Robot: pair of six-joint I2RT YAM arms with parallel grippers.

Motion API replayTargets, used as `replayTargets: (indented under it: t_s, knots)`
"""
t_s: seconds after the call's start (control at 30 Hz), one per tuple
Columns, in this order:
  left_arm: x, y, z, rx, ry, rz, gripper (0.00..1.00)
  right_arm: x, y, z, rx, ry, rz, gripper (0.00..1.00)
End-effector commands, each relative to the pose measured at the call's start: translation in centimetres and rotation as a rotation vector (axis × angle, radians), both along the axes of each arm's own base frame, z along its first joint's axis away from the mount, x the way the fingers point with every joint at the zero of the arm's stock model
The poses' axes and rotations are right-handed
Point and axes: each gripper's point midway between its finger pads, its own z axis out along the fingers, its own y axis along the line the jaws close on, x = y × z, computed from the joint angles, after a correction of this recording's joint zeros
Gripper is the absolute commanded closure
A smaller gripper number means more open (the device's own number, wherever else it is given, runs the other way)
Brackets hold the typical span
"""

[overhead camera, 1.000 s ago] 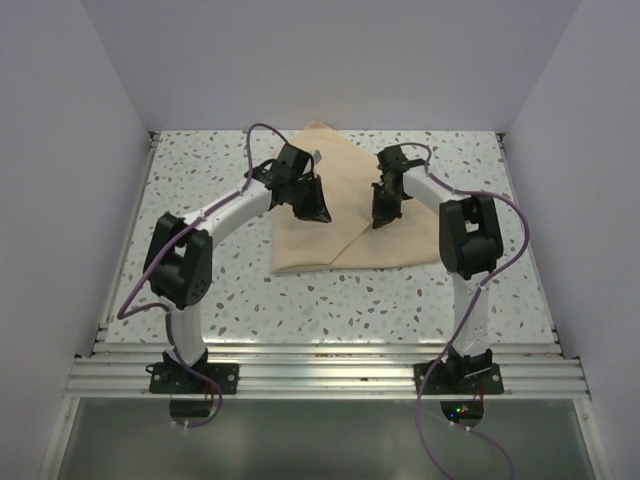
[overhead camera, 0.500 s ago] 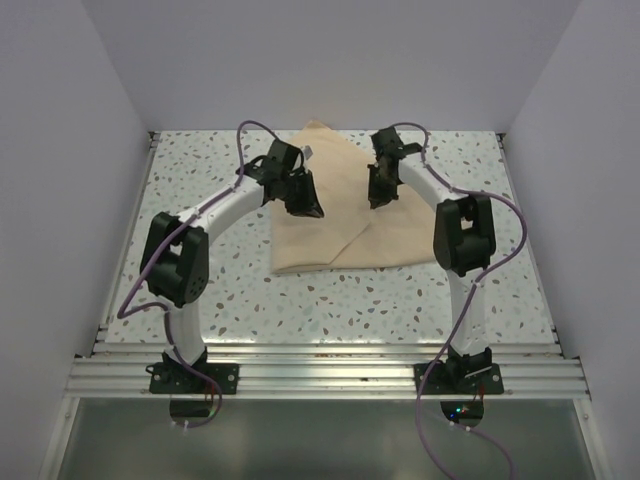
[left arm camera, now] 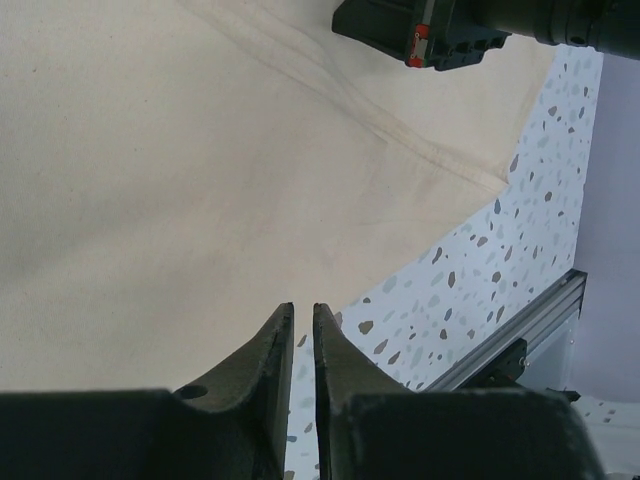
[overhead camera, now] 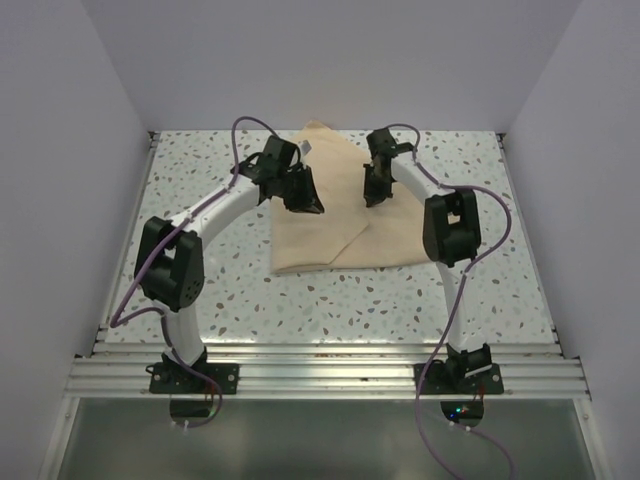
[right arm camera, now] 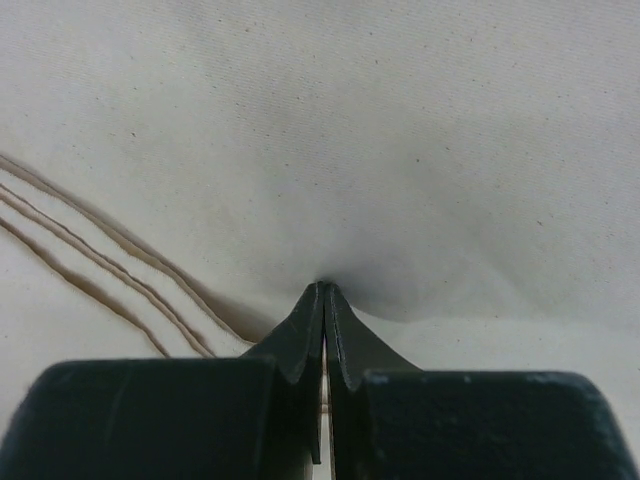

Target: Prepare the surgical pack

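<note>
Top external: surgical pack (overhead camera: 345,225) lies flat on the table (overhead camera: 200,180), at 12 o'clock from the arm bases, towards the far edge. Tan cloth, partly folded; one corner peaks at its 11 o'clock, a diagonal fold line runs to its 6 o'clock.
Left wrist: left gripper (left arm camera: 303,308) hangs over the pack's 9 o'clock part. Jaws parted by a thin slit only, nothing btwn them; speckled table shows through the gap.
Right wrist: right gripper (right arm camera: 323,288) sits near the pack's centre, a bit towards 1 o'clock. Jaws pressed together, tips pressing on the cloth from above, so I read it as nipping nothing. Stacked hem edges run off at 8 o'clock of the tips.
Step in hand (my read): folding stage. Right arm slides its closed tips over the cloth to smooth it; left arm is free, not gripping.
Progress (est.): early to mid. Wrap is not a compact parcel yet, a wide flap lies out at 3 o'clock.
Next move needs: bring the right gripper to the 3 o'clock flap and grasp it, carry it across w/o dragging the whole pack, and I'd set the left jaws down as a hold-down or spread them wider for a 2nd pinch.
Risk: if the next pinch is shallow, cloth may slip out; can't tell how many layers will be caught.
</note>
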Motion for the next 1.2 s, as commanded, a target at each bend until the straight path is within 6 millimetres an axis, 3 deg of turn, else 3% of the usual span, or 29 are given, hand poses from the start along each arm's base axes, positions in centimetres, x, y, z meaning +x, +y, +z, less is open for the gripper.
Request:
replayTargets:
  t_s: [0.0, 0.1, 0.13, 0.2, 0.23, 0.3, 0.37, 0.43, 0.53, 0.63, 0.83, 1.17]
  knots:
    - [0.2, 0.3, 2.8, -0.024, -0.075, -0.012, 0.83, 0.3, 0.3, 0.7, -0.004, 0.006, 0.008, 1.0]
    - [0.1, 0.5, 2.8, -0.021, -0.071, -0.006, 0.83, 1.6, -0.7, 4.6, -0.008, -0.07, -0.014, 0.99]
    - [0.1, 0.5, 2.8, -0.019, -0.073, -0.006, 0.83, 1.9, -1.2, 7.0, 0.001, -0.115, -0.029, 0.93]
    - [0.2, 0.8, 2.7, -0.014, -0.074, -0.005, 0.82, 2.4, -3.3, 9.2, 0.007, -0.154, -0.082, 0.86]
    - [0.2, 0.9, 2.7, -0.013, -0.074, -0.003, 0.82, 2.6, -5.1, 11.4, 0.008, -0.193, -0.118, 0.81]
    - [0.4, 1.3, 2.6, -0.01, -0.073, -0.002, 0.82, 1.8, -7.5, 11.8, -0.013, -0.183, -0.169, 0.74]
    - [0.5, 1.3, 2.5, -0.013, -0.071, -0.01, 0.82, 1.0, -11.5, 13.2, -0.022, -0.194, -0.256, 0.61]
    - [0.6, 1.7, 2.2, -0.006, -0.072, -0.01, 0.81, -0.8, -14.4, 11.5, -0.042, -0.141, -0.317, 0.49]
    - [0.5, 1.7, 2.0, -0.012, -0.071, -0.029, 0.79, -3.6, -20.6, 9.5, -0.007, -0.079, -0.495, 0.38]
    - [0.0, 1.0, 2.0, -0.057, -0.071, -0.078, 0.75, -5.5, -23.5, 7.9, 0.031, -0.079, -0.584, 0.33]
    - [-1.1, -1.6, 1.3, -0.133, -0.041, -0.172, 0.82, -6.9, -25.3, 5.0, 0.084, -0.061, -0.627, 0.3]
    - [-2.4, -3.7, 0.4, -0.15, -0.01, -0.225, 0.83, -7.1, -25.0, 0.6, 0.174, -0.02, -0.608, 0.31]
